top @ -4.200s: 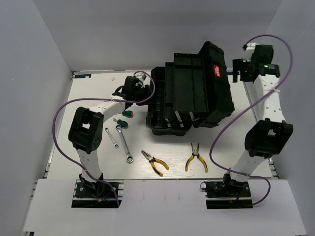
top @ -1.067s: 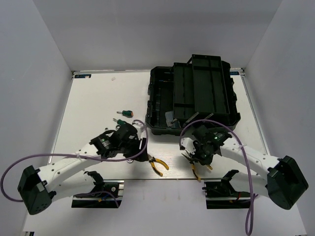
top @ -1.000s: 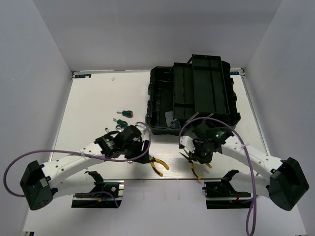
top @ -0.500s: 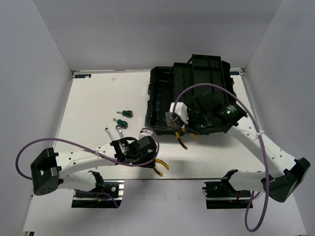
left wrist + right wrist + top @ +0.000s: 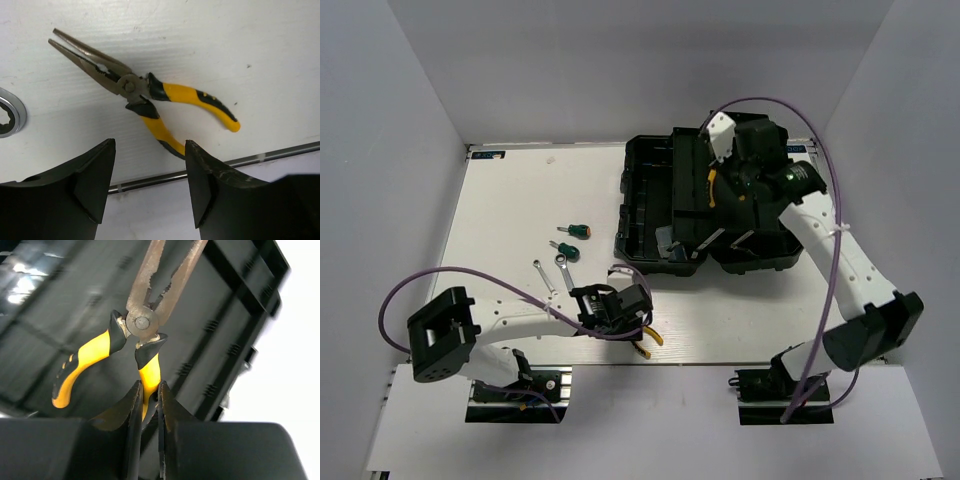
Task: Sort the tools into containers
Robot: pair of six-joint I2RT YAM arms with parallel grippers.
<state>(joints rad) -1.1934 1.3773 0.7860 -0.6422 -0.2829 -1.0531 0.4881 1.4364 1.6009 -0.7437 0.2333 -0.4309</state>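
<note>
Right gripper (image 5: 148, 407): we see its two fingers pinched tight on one yellow handle of the held pliers (image 5: 142, 322), with hardly a gap between them.
Held pliers: we see them lifted off the table, above the open black toolbox (image 5: 765, 232) and toward its far side. The second handle sticks out free, and the metal nose points away from the wrist. We cannot tell which compartment lies under them.
Left gripper (image 5: 149, 143): we see its fingers spread wide with nothing between them, low over the white table (image 5: 500, 210) near its front edge.
Lying pliers (image 5: 134, 88): we see them flat on the table just ahead of the left gripper. The handles are splayed, and one reaches toward the gap between the fingers without touching either.
Long wrench (image 5: 569, 278): we see it on the table left of the toolbox, its near end hidden under the left arm.
Short wrench (image 5: 545, 276): we see it just beside the long wrench, on its left.
Far screwdriver (image 5: 582, 231): we see its green handle beyond the wrenches, apart from the toolbox.
Near screwdriver (image 5: 566, 249): we see it close to the far screwdriver, by the long wrench's far end.
</note>
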